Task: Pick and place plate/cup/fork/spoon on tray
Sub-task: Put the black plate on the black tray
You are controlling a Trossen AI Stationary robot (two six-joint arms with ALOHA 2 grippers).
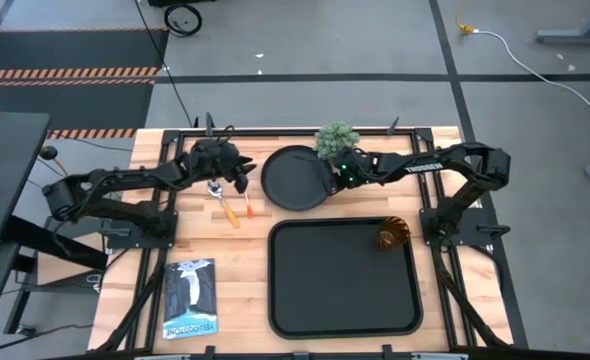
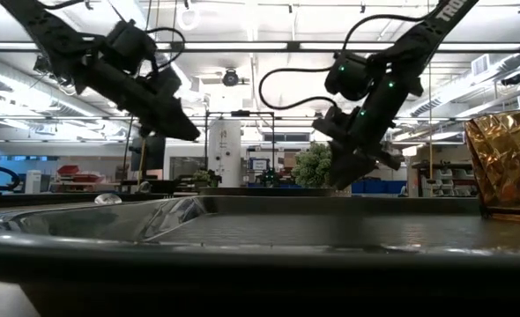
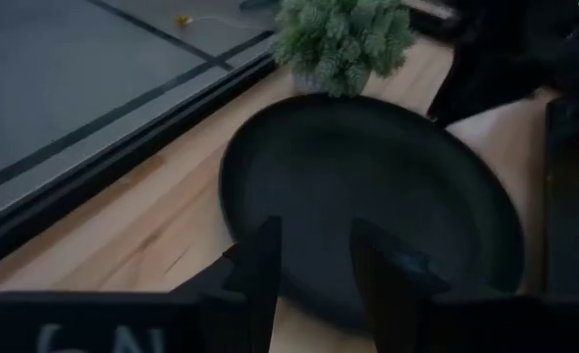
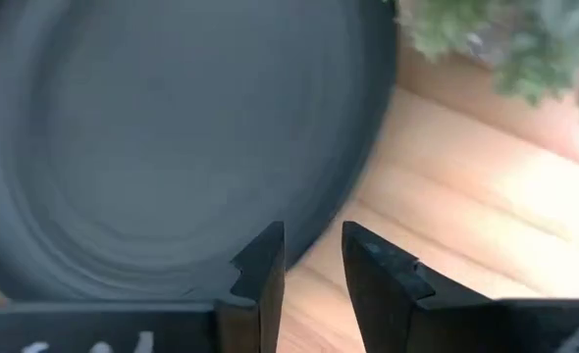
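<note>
The round black plate (image 1: 293, 178) lies on the table beyond the tray's far rim; it also shows in the left wrist view (image 3: 368, 206) and the right wrist view (image 4: 162, 147). The black tray (image 1: 343, 290) lies near the front. The amber cup (image 1: 392, 235) stands in the tray's far right corner. The spoon (image 1: 222, 202) and the fork (image 1: 247, 208) lie on the table left of the plate. My left gripper (image 1: 241, 178) is open, raised above the table between the cutlery and the plate. My right gripper (image 1: 335, 181) is open, low over the plate's right rim (image 4: 353, 186).
A small green potted plant (image 1: 337, 140) stands at the far edge, right behind the plate and close to my right gripper. A booklet (image 1: 190, 298) lies at the front left, beside the tray.
</note>
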